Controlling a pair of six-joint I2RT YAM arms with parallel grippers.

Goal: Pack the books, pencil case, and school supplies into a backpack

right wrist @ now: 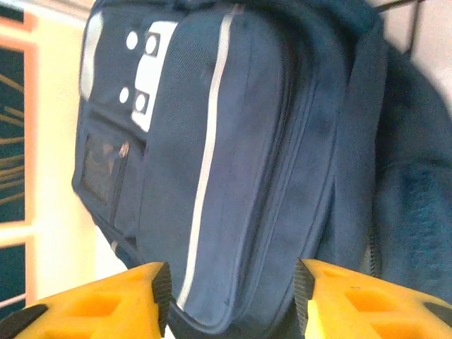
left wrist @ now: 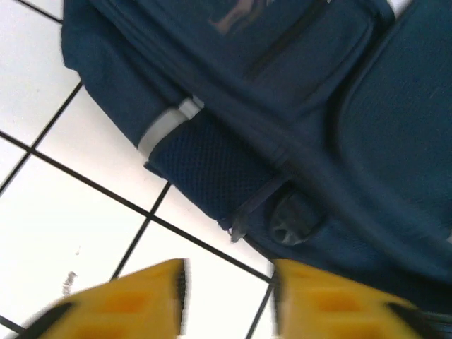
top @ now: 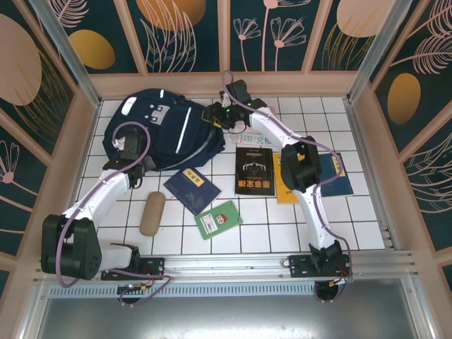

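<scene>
Both pincers parted at the backpack; books lie out on worktop.

Top view: large navy-blue fabric backpack w/ white stripes (top: 166,131) lies far-left on white tiled worktop (top: 364,215). Left pincer (top: 135,164) is at its near-left edge, right pincer (top: 215,114) at its right edge. Nearer: navy book w/ yellow label (top: 191,189), small green book (top: 218,219), black book w/ white emblem (top: 254,171), yellow-orange book (top: 285,187) partly under right arm. Clear printed plastic packet (top: 251,140) sits just behind black book; tan oval pouch (top: 152,213) is by left arm.
Left wrist: left pincer (left wrist: 229,282) yellow jaws parted, nothing between, over tile beside the backpack (left wrist: 318,106) mesh pocket (left wrist: 205,169).
Right wrist: right pincer (right wrist: 232,282) jaws wide, empty; backpack (right wrist: 240,141) front is beyond them.
</scene>
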